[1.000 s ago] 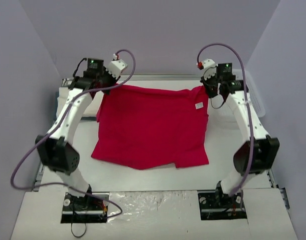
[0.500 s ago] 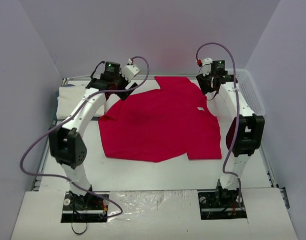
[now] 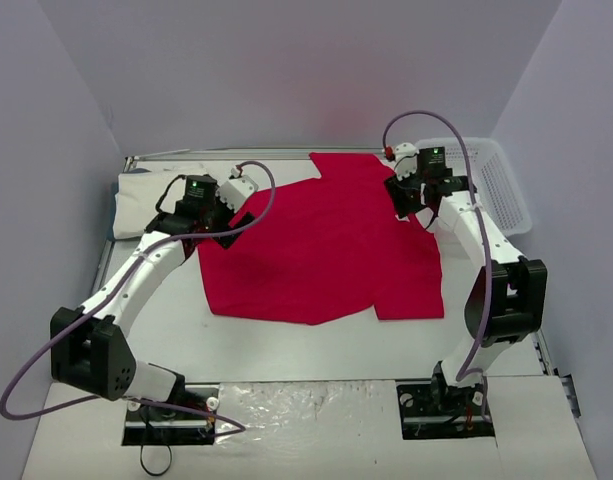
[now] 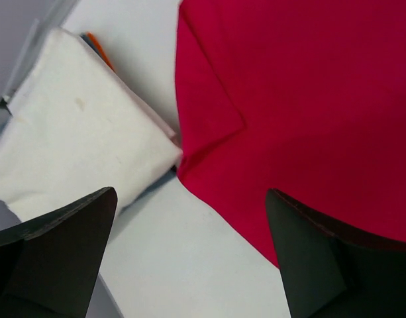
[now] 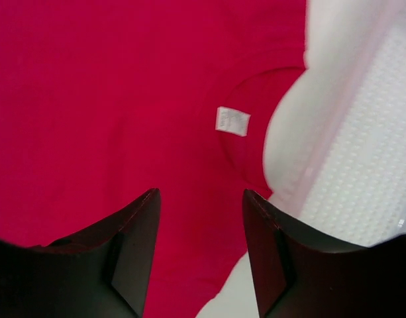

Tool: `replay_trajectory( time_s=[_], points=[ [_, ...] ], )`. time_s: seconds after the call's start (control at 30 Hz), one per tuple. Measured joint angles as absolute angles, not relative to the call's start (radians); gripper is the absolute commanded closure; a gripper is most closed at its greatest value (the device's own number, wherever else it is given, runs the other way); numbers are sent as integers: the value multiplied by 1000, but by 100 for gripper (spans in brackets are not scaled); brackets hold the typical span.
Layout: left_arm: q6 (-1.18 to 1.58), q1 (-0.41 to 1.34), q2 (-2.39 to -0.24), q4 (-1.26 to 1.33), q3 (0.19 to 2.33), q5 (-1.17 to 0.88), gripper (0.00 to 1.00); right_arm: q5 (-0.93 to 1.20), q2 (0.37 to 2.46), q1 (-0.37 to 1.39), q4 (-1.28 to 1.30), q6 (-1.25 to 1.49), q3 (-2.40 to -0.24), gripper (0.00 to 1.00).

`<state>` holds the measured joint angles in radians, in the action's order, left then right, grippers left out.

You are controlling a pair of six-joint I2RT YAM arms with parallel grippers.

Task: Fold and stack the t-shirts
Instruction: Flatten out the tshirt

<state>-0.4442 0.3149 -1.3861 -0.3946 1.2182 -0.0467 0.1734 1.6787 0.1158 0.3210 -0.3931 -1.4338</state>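
red shirt (image 3: 326, 240) is spread flat on the counter (image 3: 286, 350), folded white shirt (image 4: 77, 139) parked just beside its left edge; left hand (image 4: 189, 265) and right hand (image 5: 199, 255) are both held apart, empty, over the red shirt's edges

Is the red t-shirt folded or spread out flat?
Spread: the red t-shirt lies open across the table, neck label showing; not folded into a rectangle.

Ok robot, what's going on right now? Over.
Left pincer open, right pincer open, both empty. Red shirt spread out, unfolded. White shirt folded beside it. Basket off to the right, nothing blocking.
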Motion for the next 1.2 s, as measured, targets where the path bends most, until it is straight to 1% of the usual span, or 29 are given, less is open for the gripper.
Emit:
replay_trajectory(
  time_s=[0.13, 0.17, 0.33, 0.43, 0.47, 0.7, 0.9, 1.13, 1.2],
  points=[
    [-437, 315, -1407, -386, 1127, -18, 6, 181, 1684, 176, 326, -394, -1357, 56],
    [-435, 315, -1414, -384, 1120, -11, 6, 181, 1689, 189, 329, -394, -1346, 60],
    [-421, 315, -1439, -352, 1118, -3, 6, 190, 1748, 224, 324, -394, -1335, 68],
    [-403, 315, -1464, -336, 1118, -12, 6, 189, 1800, 223, 321, -395, -1334, 77],
    [-397, 315, -1476, -331, 1118, -18, 5, 188, 1822, 223, 319, -396, -1334, 81],
    [-360, 322, -1603, -325, 1119, -45, 6, 183, 1969, 223, 317, -394, -1358, 100],
    [-344, 326, -1651, -331, 1140, -47, 6, 179, 2043, 223, 294, -385, -1431, 100],
    [-324, 335, -1731, -331, 1212, -23, 5, 160, 2065, 199, 261, -339, -1443, 100],
    [-316, 342, -1777, -333, 1241, -9, 4, 156, 2069, 183, 245, -330, -1444, 100]
  ],
)
